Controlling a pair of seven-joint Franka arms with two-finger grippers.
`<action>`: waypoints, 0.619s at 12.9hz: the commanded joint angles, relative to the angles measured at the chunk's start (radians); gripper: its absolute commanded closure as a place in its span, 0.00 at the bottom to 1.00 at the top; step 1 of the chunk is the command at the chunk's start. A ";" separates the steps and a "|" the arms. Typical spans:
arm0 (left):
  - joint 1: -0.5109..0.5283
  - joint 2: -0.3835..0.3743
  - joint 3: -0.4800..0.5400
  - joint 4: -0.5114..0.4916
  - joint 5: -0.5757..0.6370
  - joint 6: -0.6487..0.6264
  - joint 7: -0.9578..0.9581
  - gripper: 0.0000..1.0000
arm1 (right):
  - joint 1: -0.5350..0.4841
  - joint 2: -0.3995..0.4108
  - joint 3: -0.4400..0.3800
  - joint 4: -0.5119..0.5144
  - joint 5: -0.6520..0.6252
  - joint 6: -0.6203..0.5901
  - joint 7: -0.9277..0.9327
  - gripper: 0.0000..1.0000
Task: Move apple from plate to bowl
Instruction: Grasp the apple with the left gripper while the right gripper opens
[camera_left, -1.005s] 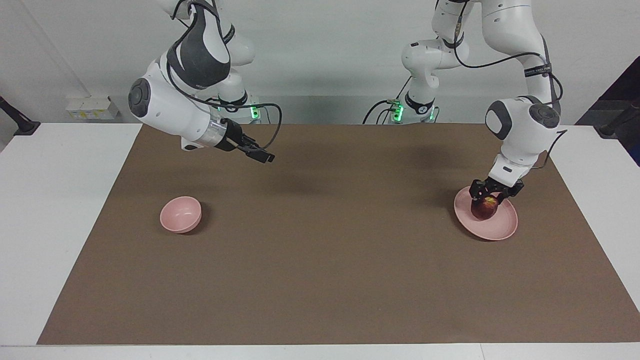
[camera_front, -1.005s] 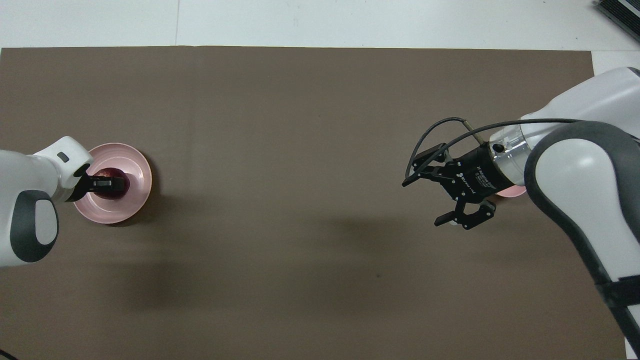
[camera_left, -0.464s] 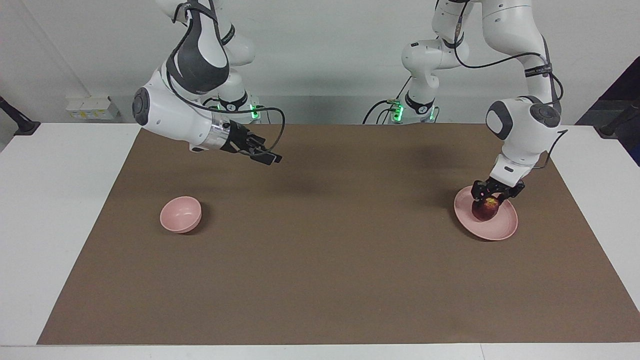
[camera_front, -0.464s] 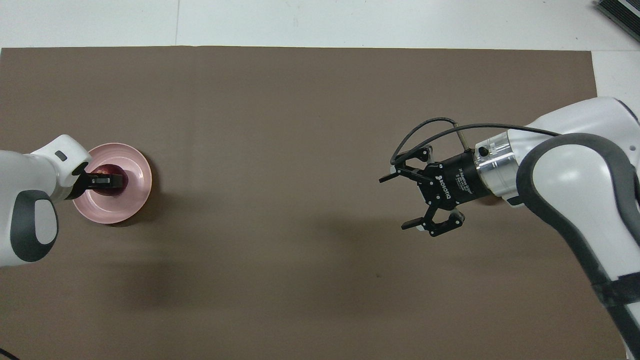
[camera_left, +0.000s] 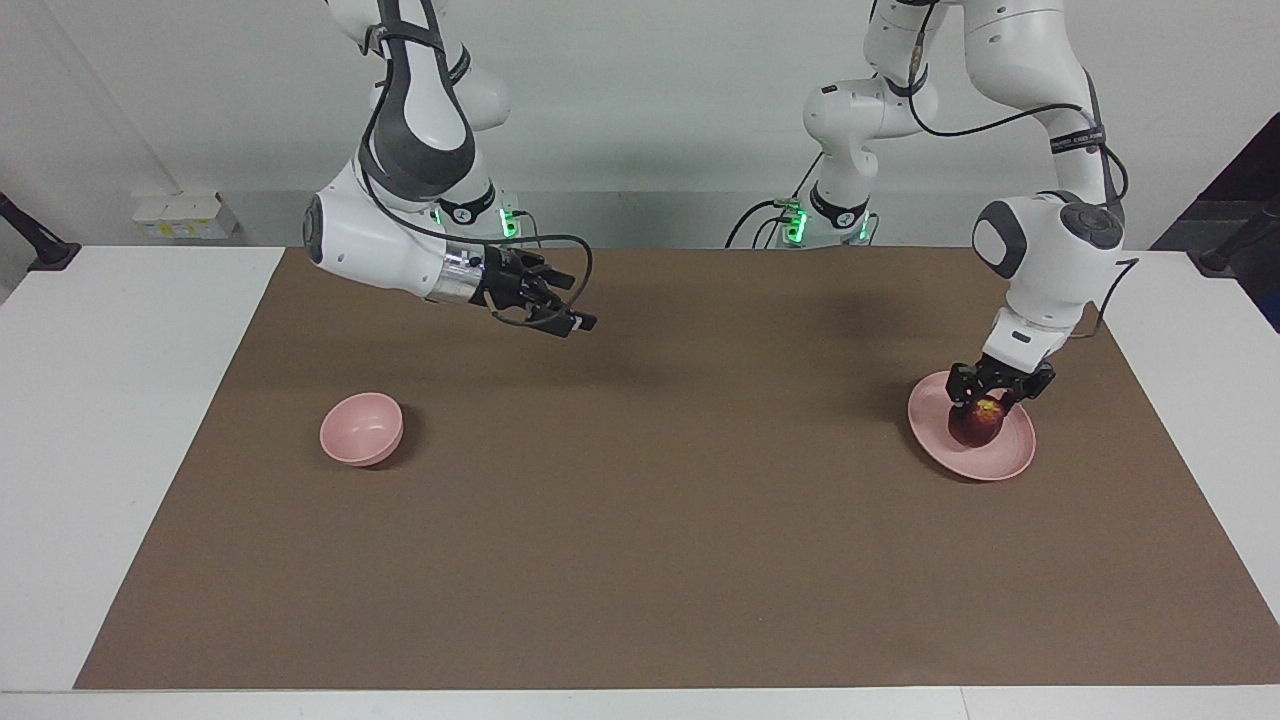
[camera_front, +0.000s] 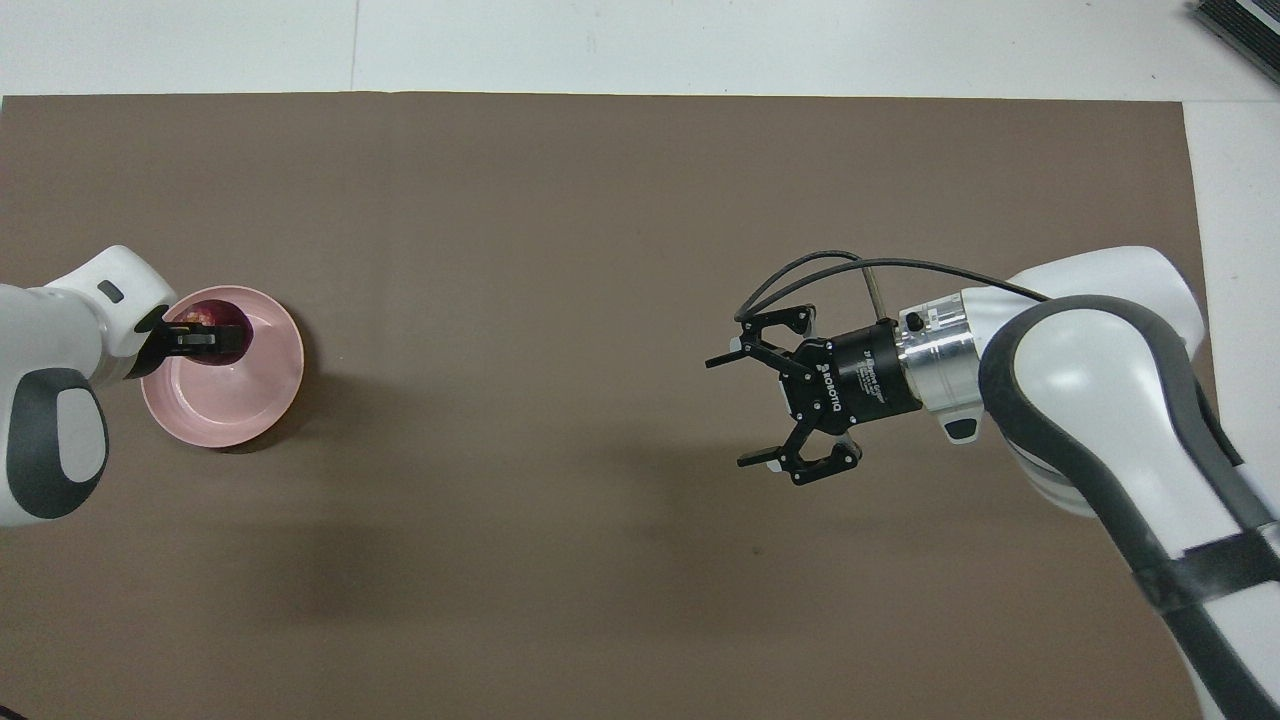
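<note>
Reading the facing view as a clock face laid on the brown mat (camera_left: 640, 560), we find the bowl (camera_left: 361, 428) at about 9 o'clock, toward the right arm's end of the table, upright and with nothing in it. The overhead view hides it under the right arm.

At about 11 o'clock, the right gripper (camera_left: 578, 302) hangs in the air over bare mat, tilted forward. Its fingers are spread wide and hold nothing, which the overhead view (camera_front: 730, 410) confirms.

At 3 o'clock, toward the left arm's end, lies the plate (camera_left: 1010, 458). The left gripper (camera_left: 997, 393) comes down on it from above, its fingers clenched around the upper half of the apple (camera_left: 975, 423). The apple is within the plate's outline, toward the rim farther from the robots. From overhead it shows at about 11 o'clock on the plate (camera_front: 250, 400). We cannot tell whether its underside has cleared the surface.

We judge that step 1, the pick, is in hand: the grasp is made and the lift is barely begun, if at all. The bowl is well apart from the plate. The next move calls for a straight rise clear of the low rim, then a carry toward 9 o'clock. With the right gripper open over the mat, a handover between the 2 arms looks likely.
</note>
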 joint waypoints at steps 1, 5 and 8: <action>-0.040 -0.062 0.006 -0.007 -0.003 -0.022 -0.013 0.95 | 0.038 -0.037 0.001 -0.037 0.044 0.060 0.061 0.00; -0.100 -0.115 -0.003 -0.007 -0.036 -0.081 -0.010 0.99 | 0.099 -0.038 0.001 -0.043 0.064 0.164 0.118 0.00; -0.151 -0.147 -0.003 -0.004 -0.258 -0.130 -0.019 1.00 | 0.147 -0.026 0.001 -0.059 0.144 0.245 0.123 0.00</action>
